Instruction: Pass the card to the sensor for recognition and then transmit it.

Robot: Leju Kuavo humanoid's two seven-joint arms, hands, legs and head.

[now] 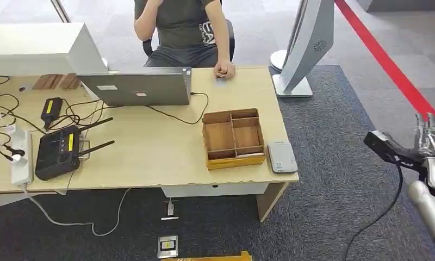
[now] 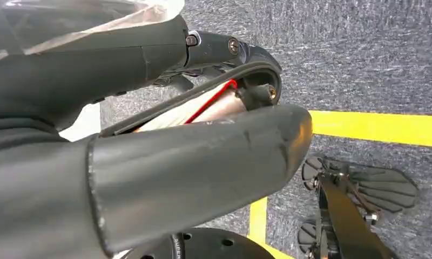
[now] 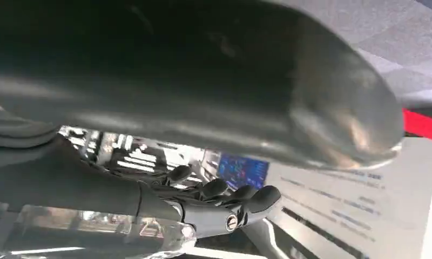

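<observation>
**Card not yet placed; right hand raised off the tabletop's edge**

Where the card lies cannot be told. A small pale rectangle (image 1: 167,246) sits on the carpet at 6 o'clock from the tabletop (image 1: 150,147), but it is too small to name.

The sensor (image 1: 281,156), a flat white pad, lies at 3 o'clock of the wooden tray (image 1: 231,112), just beside it and near the tabletop's corner.

The right hand (image 1: 430,133) is well apart from both, out at 3 o'clock over the carpet. Its fingers (image 3: 230,197) point up, held straight and wide of the thumb, with nothing seen in them.

The left hand (image 2: 149,162) hangs over the floor. Something pale with a red edge sits between thumb and fingers, and I cannot tell whether it is a held thing or part of the hand.

A person (image 1: 182,27) sits at 12 o'clock, behind the laptop (image 1: 139,87).

A card should be light, thin, stiff and slick. It is probably best pinched at one short edge, leaving its face free to lie flat over the sensor. Too loose a pinch could let it slide out.
</observation>
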